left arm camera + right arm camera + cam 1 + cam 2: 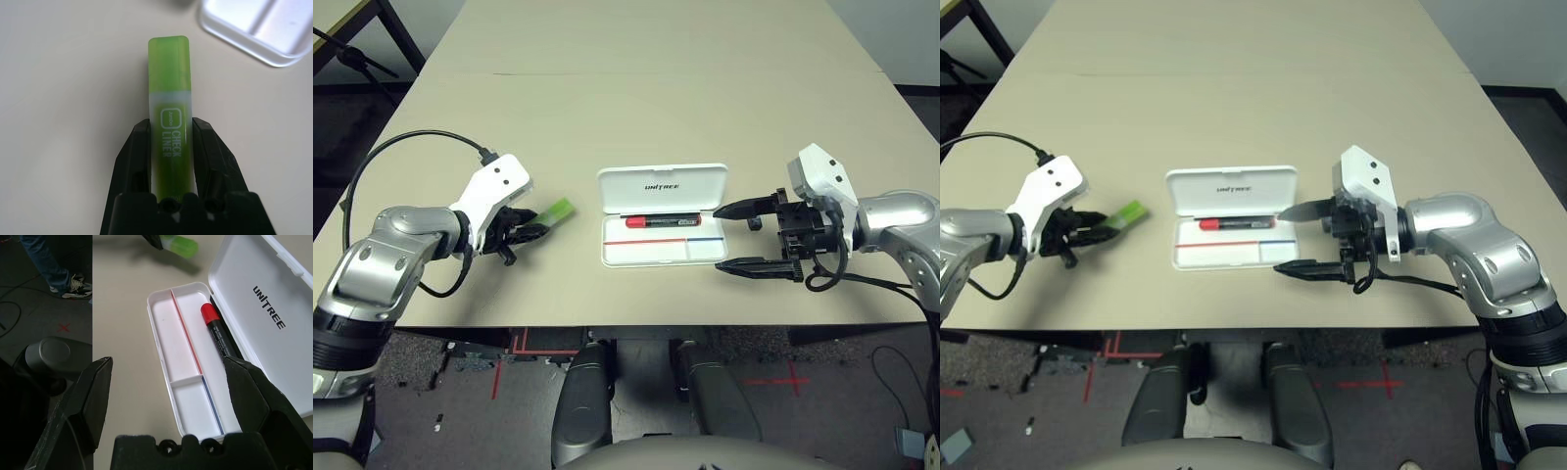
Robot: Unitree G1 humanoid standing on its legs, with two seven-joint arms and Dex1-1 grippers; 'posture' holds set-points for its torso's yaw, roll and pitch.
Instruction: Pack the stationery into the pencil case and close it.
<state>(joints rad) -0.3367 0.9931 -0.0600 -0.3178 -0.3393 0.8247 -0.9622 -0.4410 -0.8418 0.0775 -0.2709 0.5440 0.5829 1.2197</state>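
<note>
The white pencil case lies open at the table's middle, its lid with "UNITREE" lettering folded flat toward the far side. A red-capped black marker rests in the tray along the hinge. Left of the case, my left gripper is shut on the light-green stick, one finger on each side of its lower half. The green end pokes out toward the case. My right gripper stands open at the case's right end, with nothing between its fingers.
The near table edge runs just below both grippers. A person's legs stand on the dark floor beyond the table's side. A seam crosses the far tabletop.
</note>
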